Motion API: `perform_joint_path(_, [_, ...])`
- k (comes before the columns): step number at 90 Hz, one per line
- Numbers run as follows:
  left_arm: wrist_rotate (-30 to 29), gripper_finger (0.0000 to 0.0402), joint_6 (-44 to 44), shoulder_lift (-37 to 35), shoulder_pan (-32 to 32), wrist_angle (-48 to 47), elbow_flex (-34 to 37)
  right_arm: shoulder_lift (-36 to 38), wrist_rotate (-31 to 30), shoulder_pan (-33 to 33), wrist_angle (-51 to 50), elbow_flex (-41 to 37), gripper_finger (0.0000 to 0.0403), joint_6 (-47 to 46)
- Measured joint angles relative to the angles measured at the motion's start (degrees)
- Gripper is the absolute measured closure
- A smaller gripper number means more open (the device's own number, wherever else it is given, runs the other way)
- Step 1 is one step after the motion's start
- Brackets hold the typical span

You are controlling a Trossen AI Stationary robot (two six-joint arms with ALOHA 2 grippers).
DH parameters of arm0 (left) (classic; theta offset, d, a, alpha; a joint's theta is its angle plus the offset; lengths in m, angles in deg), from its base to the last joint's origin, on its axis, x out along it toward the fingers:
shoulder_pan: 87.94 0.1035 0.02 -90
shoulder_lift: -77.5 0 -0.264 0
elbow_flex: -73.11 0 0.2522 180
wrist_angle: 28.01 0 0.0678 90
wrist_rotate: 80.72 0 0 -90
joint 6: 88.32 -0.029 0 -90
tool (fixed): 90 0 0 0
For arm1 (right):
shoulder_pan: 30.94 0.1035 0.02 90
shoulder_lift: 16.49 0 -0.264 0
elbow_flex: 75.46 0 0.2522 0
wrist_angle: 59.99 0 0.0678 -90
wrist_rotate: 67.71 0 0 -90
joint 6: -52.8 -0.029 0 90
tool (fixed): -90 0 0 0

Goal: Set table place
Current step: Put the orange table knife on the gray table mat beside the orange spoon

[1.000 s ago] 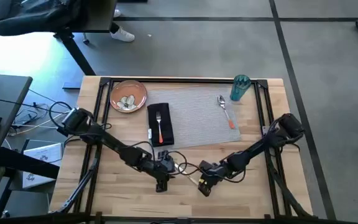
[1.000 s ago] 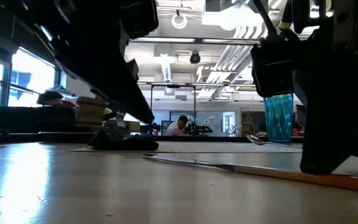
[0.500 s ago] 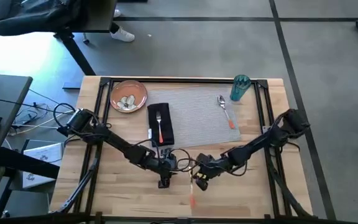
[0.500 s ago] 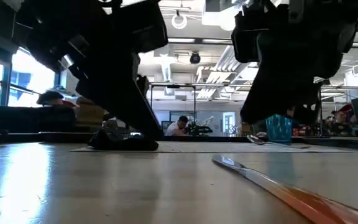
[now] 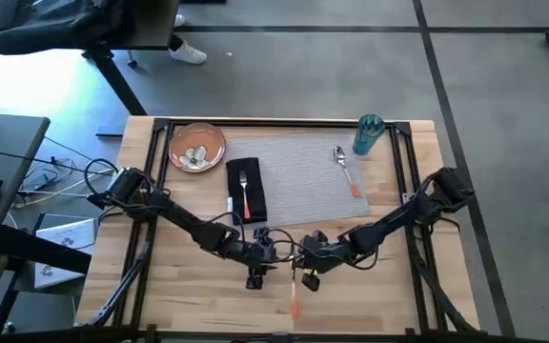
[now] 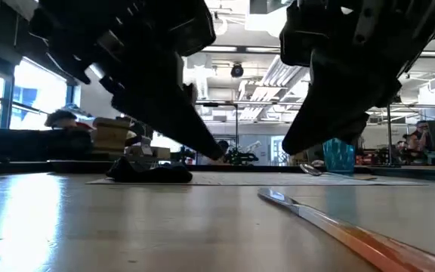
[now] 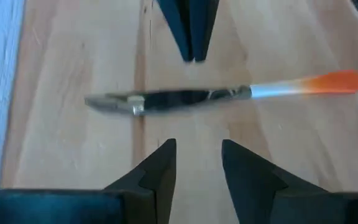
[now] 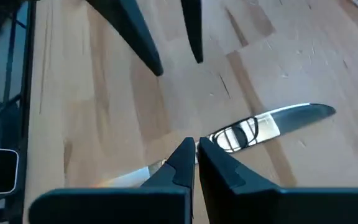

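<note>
Knife (image 5: 294, 289) lies flat on the bare table (image 5: 189, 305), well apart from the placemat (image 5: 303, 176) on its near side, orange handle pointing away from the mat, blade tip toward it. Left gripper (image 5: 256, 277) hangs just beside the blade, on the side nearer the napkin (image 5: 246, 191), fingers (image 7: 157, 174) spread with a clear gap, holding nothing. Right gripper (image 5: 308, 278) sits on the other side of the blade, fingertips (image 8: 185, 163) pressed nearly together, nothing visible between them; the blade shows just past them in the right wrist view. Both grippers face each other across the knife. Counts: 1 knife, 1 fork (image 5: 244, 191) on the napkin, 1 spoon (image 5: 345, 168) on the mat, 1 plate (image 5: 196, 147) off the mat's corner beyond the napkin, 1 cup (image 5: 368, 134) at the mat's other far corner.
</note>
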Motion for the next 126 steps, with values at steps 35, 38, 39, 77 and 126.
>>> perform_joint_path(35, [1.91, 0.0291, 12.99, -0.21, 0.2, -0.11, 0.0, 0.03, -0.42, -0.75, -4.13, 0.07, 0.0311, -19.18])
perform_joint_path(38, [1.95, 0.0291, 11.78, -0.21, 0.48, -0.06, 0.0, 0.04, -0.35, -0.79, -4.3, 0.07, 0.0303, -20.09])
perform_joint_path(39, [1.96, 0.0291, 11.33, -0.21, 0.64, -0.05, 0.0, 0.04, -0.31, -0.8, -4.42, 0.07, 0.03, -20.33])
perform_joint_path(77, [0.53, 0.0291, -1.01, 1.43, 5.54, 1.88, -0.07, 0.04, 0.45, -1.4, -4.63, 0.07, 0.0279, -35.18])
perform_joint_path(126, [1.48, 0.0291, -5.67, 11.2, 5.43, 14.69, -0.2, -5.12, -2.08, -1.42, -1.97, 0.21, 0.0279, -37.6])
